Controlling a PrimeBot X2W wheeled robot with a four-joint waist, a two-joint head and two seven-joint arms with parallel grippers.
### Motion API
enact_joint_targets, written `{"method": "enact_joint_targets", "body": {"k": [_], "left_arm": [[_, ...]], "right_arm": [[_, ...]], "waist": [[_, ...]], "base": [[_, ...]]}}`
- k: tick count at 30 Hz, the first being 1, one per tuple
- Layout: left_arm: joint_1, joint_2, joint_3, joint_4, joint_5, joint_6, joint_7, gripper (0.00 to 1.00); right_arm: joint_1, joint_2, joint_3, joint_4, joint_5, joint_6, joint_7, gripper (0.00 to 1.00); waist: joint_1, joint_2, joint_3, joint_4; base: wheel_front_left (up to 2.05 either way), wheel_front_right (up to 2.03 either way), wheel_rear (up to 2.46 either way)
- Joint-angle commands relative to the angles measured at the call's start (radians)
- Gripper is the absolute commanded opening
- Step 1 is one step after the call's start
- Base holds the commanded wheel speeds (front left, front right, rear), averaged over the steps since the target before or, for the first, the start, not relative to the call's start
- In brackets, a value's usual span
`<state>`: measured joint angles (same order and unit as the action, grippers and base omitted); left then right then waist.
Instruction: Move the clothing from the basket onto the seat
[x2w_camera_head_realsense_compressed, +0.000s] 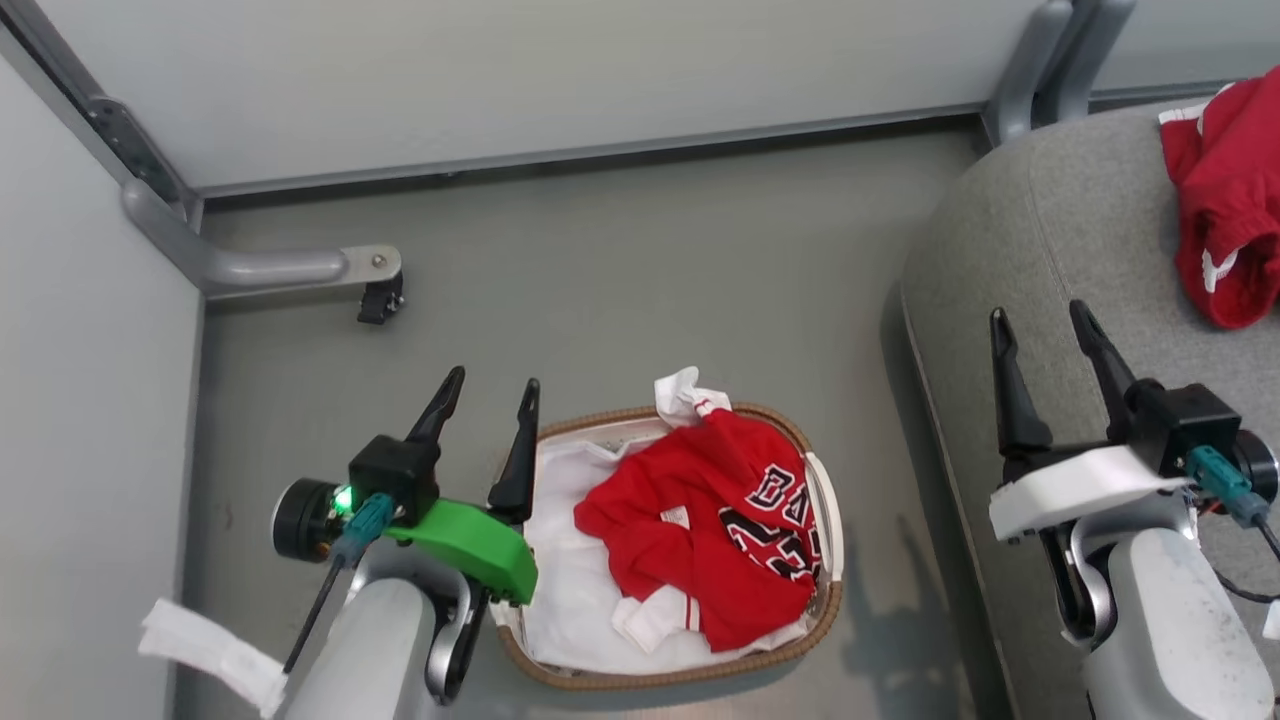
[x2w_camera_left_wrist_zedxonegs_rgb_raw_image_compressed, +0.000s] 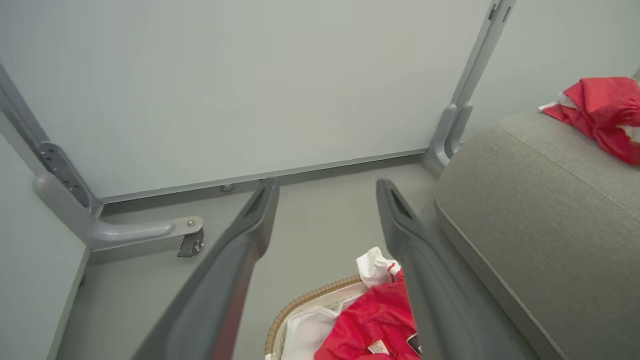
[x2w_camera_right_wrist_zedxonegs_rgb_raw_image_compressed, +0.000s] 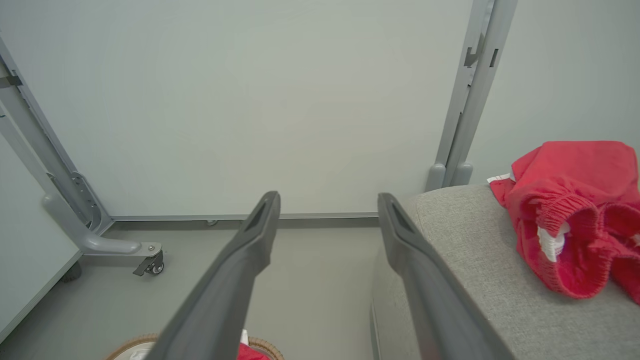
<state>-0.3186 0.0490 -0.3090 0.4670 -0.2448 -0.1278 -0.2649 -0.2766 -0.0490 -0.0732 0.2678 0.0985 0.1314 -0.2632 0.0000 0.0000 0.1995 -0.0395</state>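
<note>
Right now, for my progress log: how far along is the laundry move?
Done: red shorts lie on the grey sofa. In hand: nothing; the left gripper and right gripper are both open and empty. Left: the red jersey lies in the laundry basket, on its white liner.

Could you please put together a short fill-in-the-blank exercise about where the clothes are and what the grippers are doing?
1. The jersey with black-and-white letters lies inside the ____.
2. Another red garment lies on the grey ____.
3. The left gripper and the right gripper are both ____ and hold nothing.

Missing words: basket; sofa; open.
</note>
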Motion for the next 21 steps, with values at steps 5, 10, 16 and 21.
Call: {"method": "enact_joint_targets", "body": {"k": [5, 10, 16, 21], "left_arm": [[-0.131, 0.014, -0.094, 0.125, 0.002, -0.003, 0.001, 1.0], [-0.23, 0.024, -0.221, 0.267, -0.013, -0.004, 0.001, 1.0], [-0.343, 0.033, -0.355, 0.431, -0.044, -0.004, 0.012, 1.0], [-0.414, 0.047, -0.479, 0.527, -0.082, -0.004, 0.049, 1.0]], "right_arm": [[-0.075, -0.003, -0.009, -0.039, 0.024, -0.001, -0.002, 1.0], [-0.118, -0.002, -0.005, -0.071, 0.047, -0.001, -0.002, 1.0], [-0.166, -0.002, 0.019, -0.114, 0.083, -0.001, -0.002, 1.0], [-0.199, -0.002, 0.045, -0.176, 0.114, -0.001, -0.002, 1.0]], "waist": [[0.0, 0.0, 0.192, -0.118], [0.0, 0.0, 0.281, -0.178], [0.0, 0.0, 0.395, -0.247], [0.0, 0.0, 0.486, -0.295]], "base": [[0.0, 0.0, 0.0], [0.0, 0.0, 0.0], [0.0, 0.0, 0.0], [0.0, 0.0, 0.0]]}}
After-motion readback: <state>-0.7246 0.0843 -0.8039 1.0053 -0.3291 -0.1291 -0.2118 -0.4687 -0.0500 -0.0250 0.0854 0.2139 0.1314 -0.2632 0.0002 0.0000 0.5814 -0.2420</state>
